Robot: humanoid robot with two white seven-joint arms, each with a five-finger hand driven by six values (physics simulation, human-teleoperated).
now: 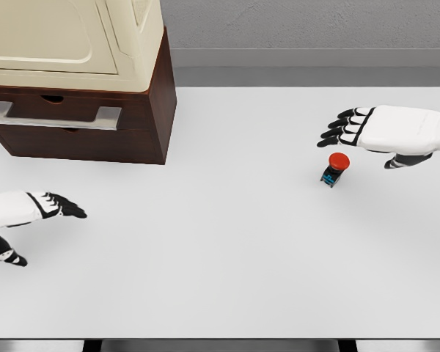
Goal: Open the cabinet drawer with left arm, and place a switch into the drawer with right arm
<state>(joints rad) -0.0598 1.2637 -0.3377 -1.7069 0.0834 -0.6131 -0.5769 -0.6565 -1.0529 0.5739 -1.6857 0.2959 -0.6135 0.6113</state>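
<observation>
The right hand (381, 132) hovers over the far right part of the white counter (220, 257), its arm entering from the right edge. Its palm faces down, the black-tipped fingers (345, 128) stretched out toward the left and loosely spread, holding nothing; the thumb hangs below the palm. The left hand (37, 209) sits low at the left edge, fingers extended toward the right and relaxed, also empty, with its thumb pointing down and away from the fingers.

There is one switch (335, 169): a red mushroom button on a small dark base, standing on the counter just below and slightly right of the right hand's fingertips, not touched by them. There is one cabinet (143, 110), dark brown wood, at the far left corner, with a cream-coloured appliance (81, 44) on top. Its front shows one drawer (55, 110) with a single long metallic handle (51, 116), and the drawer looks closed.

The middle of the counter between the two hands is bare white surface, and the near edge runs along the bottom of the view. The switch lies well apart from the cabinet, nearer the right edge
</observation>
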